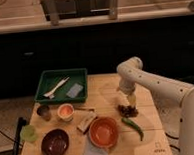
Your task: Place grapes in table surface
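- The gripper (128, 101) is seen at the right-hand middle of the table surface (104, 91), pointed down, with its jaws spread wide and nothing clamped between them.
- The grapes (128, 110) are found lying on the wood directly under the fingertips; whether a fingertip is touching the cluster cannot be told.
- The placing is judged done or nearly done, so the main risk lies in the retreat.
- If a berry or stem is caught on a fingertip, the cluster could be lifted or dragged as the arm is raised.
- If the arm is pulled away sideways instead of straight up, the grapes could be nudged into the green chili pepper (134, 127) just beside them, or toward the orange bowl (103, 131) nearby.
- The bumpy cluster could be rolled by a light knock, though the table's edge is well apart.
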You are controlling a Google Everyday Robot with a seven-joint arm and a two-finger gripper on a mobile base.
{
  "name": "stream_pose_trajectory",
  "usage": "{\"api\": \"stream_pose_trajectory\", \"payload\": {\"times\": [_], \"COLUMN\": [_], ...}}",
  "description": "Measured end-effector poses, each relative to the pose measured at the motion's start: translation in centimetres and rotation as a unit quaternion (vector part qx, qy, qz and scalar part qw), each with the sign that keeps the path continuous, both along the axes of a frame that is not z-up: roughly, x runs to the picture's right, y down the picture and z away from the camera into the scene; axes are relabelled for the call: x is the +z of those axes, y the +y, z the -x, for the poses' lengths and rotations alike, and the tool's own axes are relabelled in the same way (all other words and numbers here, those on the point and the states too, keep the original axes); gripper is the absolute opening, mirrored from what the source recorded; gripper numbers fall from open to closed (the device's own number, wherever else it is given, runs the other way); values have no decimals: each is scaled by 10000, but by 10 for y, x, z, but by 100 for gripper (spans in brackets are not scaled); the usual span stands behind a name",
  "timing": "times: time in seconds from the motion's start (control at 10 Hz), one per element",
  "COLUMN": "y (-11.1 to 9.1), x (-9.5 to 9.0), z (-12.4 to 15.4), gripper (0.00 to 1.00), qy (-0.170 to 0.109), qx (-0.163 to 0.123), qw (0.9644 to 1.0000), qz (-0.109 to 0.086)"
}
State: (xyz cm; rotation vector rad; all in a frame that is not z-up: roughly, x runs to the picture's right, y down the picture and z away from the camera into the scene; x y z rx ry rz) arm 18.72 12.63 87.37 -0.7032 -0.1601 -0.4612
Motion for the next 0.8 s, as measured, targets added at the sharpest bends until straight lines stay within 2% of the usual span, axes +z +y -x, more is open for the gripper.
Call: {"api": "stream_pose_trajectory", "payload": {"times": [0.8], "y": [-2], "x": [-3], "z": [-1], "gripper": [80], "qy": [-63], "qx": [-14], "qw": [10000], "qz": [-70]}}
